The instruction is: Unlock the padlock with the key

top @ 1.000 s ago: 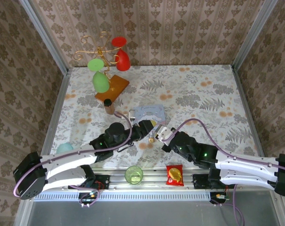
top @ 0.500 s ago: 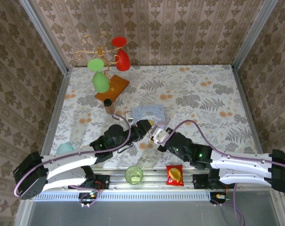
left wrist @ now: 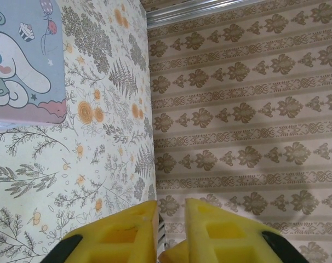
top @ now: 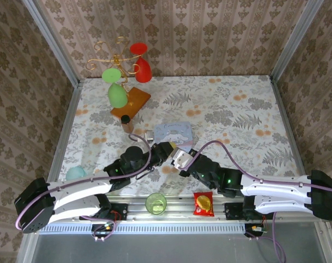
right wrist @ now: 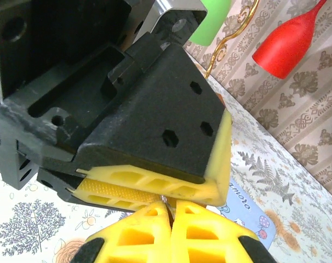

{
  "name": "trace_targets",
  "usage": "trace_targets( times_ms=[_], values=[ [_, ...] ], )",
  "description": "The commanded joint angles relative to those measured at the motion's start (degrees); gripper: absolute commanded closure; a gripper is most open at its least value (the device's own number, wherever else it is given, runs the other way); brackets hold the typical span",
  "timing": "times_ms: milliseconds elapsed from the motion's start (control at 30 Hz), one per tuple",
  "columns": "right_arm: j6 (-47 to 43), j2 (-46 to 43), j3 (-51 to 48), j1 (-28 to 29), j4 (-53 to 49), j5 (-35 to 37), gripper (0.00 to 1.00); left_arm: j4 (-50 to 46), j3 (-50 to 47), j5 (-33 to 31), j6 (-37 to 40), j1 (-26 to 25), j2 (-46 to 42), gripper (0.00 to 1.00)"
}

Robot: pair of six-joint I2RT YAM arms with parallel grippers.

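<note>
In the top view my left gripper (top: 170, 149) and right gripper (top: 180, 159) meet tip to tip just in front of the pastel cartoon tin (top: 174, 132). The padlock's brass body is hidden between them. The left wrist view shows the left gripper (left wrist: 171, 204) nearly closed, with a thin silver sliver (left wrist: 161, 233) of the padlock in the narrow gap. In the right wrist view the right gripper (right wrist: 170, 203) is shut on the key (right wrist: 165, 200), a thin metal edge. Its tip is pressed against the left arm's yellow fingers (right wrist: 155, 186).
A green cup (top: 155, 203) and a red-and-gold snack packet (top: 203, 203) sit at the near edge. A gold stand with green and red glasses (top: 125, 82) is at the back left, with a small bottle (top: 126, 123) in front of it. A teal object (top: 75, 172) lies by the left arm.
My right gripper has slid left and forward until it touches the left gripper's fingers. The small brass padlock seen below the left fingers a second ago is now covered.
</note>
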Motion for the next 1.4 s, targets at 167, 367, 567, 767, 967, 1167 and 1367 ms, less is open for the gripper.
trace_targets(
  times_ms=[167,367,567,767,967,1167,1367],
  values=[
    [-0.97,0.78,1.52,0.35,-0.35,1.70,0.96,2.28,-0.69,0.04,0.44,-0.13,-1.13,1.00],
    [6.62,-1.56,2.58,-1.50,-7.79,-2.46,0.38,1.08,-0.73,0.29,5.04,0.44,-2.63,1.00],
    [30.76,-13.50,-1.72,-20.18,-7.55,-41.25,0.20,-4.74,2.07,0.25,21.00,0.77,-6.67,1.00],
    [48.21,-12.73,-0.80,-27.21,1.89,-60.61,0.21,6.74,-1.05,2.79,27.47,2.34,-7.26,1.00],
    [58.12,-4.04,0.11,-27.60,17.17,-69.48,0.34,18.25,-1.49,7.65,29.47,2.93,-4.99,1.00],
    [58.03,-3.10,-0.05,-28.13,20.77,-68.03,0.44,18.59,-0.74,9.28,28.61,2.98,-4.72,1.00],
    [57.83,-1.80,0.44,-28.39,21.44,-68.43,0.56,20.79,-1.09,9.19,27.25,3.02,-4.34,1.00]
  ],
)
